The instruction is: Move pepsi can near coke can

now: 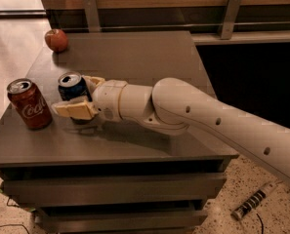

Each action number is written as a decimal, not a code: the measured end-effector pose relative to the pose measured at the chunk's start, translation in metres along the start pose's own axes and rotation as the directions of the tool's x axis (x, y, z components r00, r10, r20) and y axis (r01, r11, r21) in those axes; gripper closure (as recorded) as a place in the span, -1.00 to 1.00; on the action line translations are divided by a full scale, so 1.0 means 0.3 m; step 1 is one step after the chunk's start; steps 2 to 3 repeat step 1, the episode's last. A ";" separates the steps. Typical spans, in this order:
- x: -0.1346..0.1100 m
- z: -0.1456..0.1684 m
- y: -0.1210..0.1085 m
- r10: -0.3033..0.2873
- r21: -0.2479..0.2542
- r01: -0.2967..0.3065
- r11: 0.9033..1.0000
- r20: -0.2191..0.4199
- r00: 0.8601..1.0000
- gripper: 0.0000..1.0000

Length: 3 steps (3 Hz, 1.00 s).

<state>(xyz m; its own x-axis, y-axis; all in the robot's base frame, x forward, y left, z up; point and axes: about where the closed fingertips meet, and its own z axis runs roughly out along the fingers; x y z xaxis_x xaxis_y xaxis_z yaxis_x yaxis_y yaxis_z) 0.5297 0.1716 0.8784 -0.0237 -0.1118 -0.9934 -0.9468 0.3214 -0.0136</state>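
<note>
The dark blue pepsi can (70,83) stands upright on the grey table (139,52), near its front left part. My gripper (72,94) reaches in from the right and is open around the pepsi can, with one cream finger (75,110) in front of it and the other behind it. The red coke can (29,105) stands upright a short gap to the left of the pepsi can, close to the table's left edge. The lower part of the pepsi can is hidden behind the front finger.
A red apple (56,39) lies at the table's far left corner. A wooden wall with metal brackets (231,14) runs behind the table. A striped cylindrical object (252,202) lies on the speckled floor at lower right. My arm (208,121) crosses the table's right front.
</note>
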 end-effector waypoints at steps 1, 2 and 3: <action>-0.001 0.002 0.002 -0.001 -0.001 0.001 1.000 0.000 1.000 -1.00; -0.001 0.002 0.002 -0.001 -0.001 0.001 1.000 0.000 1.000 -1.00; -0.001 0.002 0.002 -0.001 -0.001 0.001 1.000 0.000 1.000 -1.00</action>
